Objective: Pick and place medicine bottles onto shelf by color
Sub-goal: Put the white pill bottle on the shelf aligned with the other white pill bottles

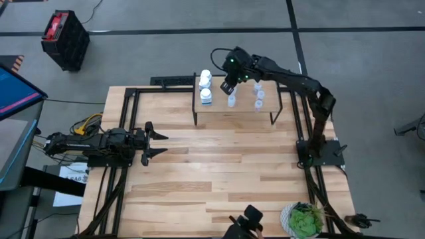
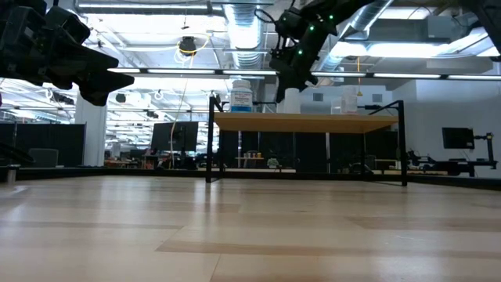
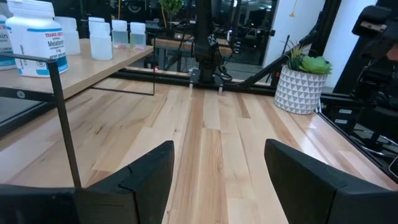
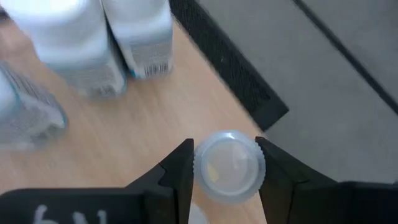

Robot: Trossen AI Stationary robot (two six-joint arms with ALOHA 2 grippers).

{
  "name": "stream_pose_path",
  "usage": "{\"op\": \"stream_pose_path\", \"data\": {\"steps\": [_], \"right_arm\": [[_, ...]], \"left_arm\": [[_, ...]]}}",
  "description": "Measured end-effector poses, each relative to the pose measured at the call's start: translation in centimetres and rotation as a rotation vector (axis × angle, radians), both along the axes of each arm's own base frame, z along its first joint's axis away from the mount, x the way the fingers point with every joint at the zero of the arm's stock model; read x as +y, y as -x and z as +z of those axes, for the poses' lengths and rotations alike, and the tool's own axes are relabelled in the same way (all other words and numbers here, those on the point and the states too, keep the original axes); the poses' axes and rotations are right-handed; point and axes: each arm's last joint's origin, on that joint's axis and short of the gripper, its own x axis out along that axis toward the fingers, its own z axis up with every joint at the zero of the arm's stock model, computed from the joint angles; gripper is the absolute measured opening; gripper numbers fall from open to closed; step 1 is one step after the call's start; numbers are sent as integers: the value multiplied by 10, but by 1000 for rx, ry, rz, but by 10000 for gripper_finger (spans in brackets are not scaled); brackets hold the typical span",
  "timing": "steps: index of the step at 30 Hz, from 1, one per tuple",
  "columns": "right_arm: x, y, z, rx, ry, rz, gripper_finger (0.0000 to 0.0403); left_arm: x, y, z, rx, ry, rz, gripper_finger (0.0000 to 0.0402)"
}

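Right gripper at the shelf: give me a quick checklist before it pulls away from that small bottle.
1. Small bottle over the shelf, not past its edge: ok.
2. Right gripper fingers clear of the cap: cannot tell; they flank it closely.
3. Bottle upright: ok in the low view.
4. White bottles grouped apart at the shelf's other end: ok.
5. Left gripper open, waiting away from the shelf: ok.
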Motion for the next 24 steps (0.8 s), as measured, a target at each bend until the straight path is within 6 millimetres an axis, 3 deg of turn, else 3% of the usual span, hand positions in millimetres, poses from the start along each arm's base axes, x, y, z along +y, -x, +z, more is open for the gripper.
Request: {"op": "stream_pose_path", "data": {"steps": [24], "right_arm": [[4, -1, -9, 37, -20, 9, 158]], "left_arm": [[0, 0, 0, 0, 0, 0, 238]]}}
